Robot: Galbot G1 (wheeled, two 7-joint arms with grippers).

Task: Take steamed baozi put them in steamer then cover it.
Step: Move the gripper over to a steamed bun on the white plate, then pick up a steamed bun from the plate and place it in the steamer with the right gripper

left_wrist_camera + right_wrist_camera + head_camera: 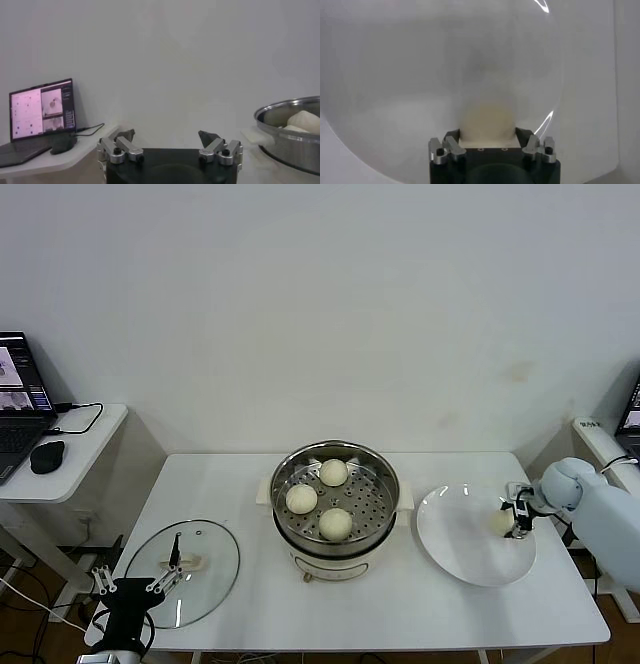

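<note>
The steamer (385, 474) stands mid-table with three baozi (333, 472) on its perforated tray. A fourth baozi (501, 522) lies at the right side of a white plate (460, 544). My right gripper (512, 524) is down on the plate with its fingers against both sides of that baozi (487, 120). In the right wrist view the gripper (487, 136) is closing around the bun on the plate (420, 75). The glass cover (200, 584) lies flat at the table's front left. My left gripper (135, 582) hangs open and empty at its near edge; it also shows in the left wrist view (167, 135).
A side table at the left carries a laptop (18, 399), a mouse (47, 456) and a cable. The left wrist view shows the steamer's rim (280, 140) off to one side with a bun (305, 120) inside. Another laptop's corner shows at the far right.
</note>
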